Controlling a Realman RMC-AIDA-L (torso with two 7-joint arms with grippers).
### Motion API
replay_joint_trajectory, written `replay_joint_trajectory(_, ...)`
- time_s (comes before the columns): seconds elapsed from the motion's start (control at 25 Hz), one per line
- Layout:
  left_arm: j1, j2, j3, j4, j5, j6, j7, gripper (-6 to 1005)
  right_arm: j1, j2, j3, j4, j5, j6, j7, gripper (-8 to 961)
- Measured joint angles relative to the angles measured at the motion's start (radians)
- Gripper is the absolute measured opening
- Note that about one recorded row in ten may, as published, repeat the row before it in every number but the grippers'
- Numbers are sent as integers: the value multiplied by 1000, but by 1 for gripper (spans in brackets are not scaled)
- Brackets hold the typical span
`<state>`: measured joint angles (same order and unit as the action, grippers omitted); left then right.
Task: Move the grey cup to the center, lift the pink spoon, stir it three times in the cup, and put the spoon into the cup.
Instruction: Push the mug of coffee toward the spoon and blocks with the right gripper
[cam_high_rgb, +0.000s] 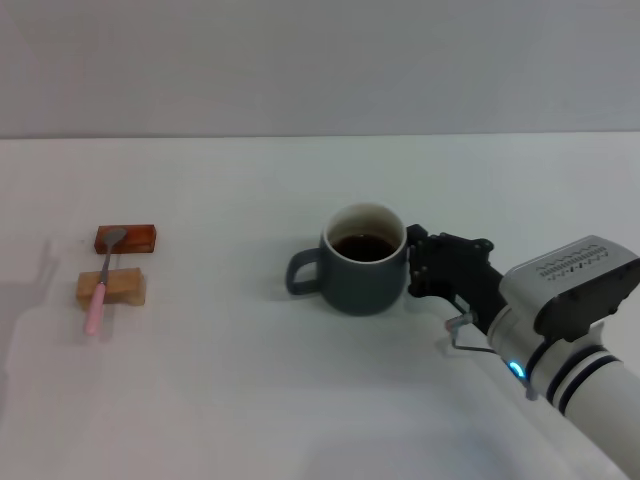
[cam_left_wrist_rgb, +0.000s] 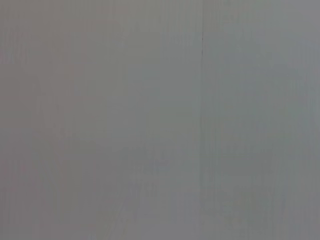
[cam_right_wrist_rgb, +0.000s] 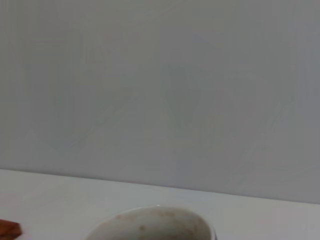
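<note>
Right claw (cam_high_rgb: 418, 268) sits against the grey cup (cam_high_rgb: 362, 260); its grip cannot be told. Slide gently, keeping the coffee level. The pink spoon (cam_high_rgb: 99, 290) lies well beyond the cup on two blocks (cam_high_rgb: 118, 262).

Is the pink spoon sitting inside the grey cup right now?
No, the pink spoon lies across two small blocks far to the left of the grey cup.

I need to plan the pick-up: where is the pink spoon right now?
In the head view the pink spoon lies far on the robot's left, resting across the tan block, its bowl on the reddish-brown block, well apart from the grey cup.
</note>
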<state>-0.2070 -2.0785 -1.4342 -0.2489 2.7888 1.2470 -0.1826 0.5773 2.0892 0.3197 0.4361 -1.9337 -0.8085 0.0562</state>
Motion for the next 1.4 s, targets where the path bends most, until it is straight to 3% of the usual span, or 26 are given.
replay_joint_trajectory(0.56, -4, 0, 14, 2, 0, 0, 0, 830, 13, 3, -11, 35, -80, 11, 1, 0)
replay_joint_trajectory(1.4, -18, 0, 14, 4, 0, -8, 0, 829, 15, 3, 22, 30, -77, 14, 7, 0)
